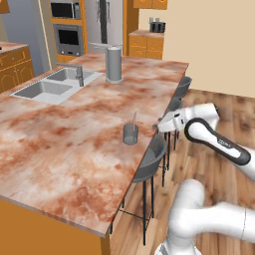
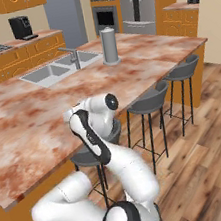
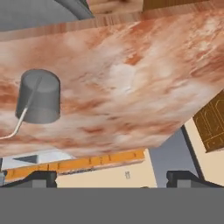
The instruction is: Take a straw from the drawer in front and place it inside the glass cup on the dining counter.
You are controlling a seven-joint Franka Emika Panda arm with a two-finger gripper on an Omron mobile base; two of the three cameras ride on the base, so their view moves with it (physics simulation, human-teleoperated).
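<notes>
the tool (image 1: 158, 127) hangs just off the desk (image 1: 64, 149) edge, fingers spread wide and empty. the straw (image 1: 133, 117) leans inside the cup (image 1: 130, 134) near that edge, so the placing looks done and the open tool looks clear of it.

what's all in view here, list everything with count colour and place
glass cup: 1, translucent grey, on the dining counter near its stool-side edge
straw: 1, pale, standing in the glass cup
dining counter: 1, reddish-brown and cream marble
tall cylinder: 1, grey, beside the sink
sink: 1, double basin, grey, set in the counter
faucet: 1, grey, at the sink
stools: 3, dark grey, along the counter edge
gripper: 1, open, holding nothing, right of the cup
</notes>
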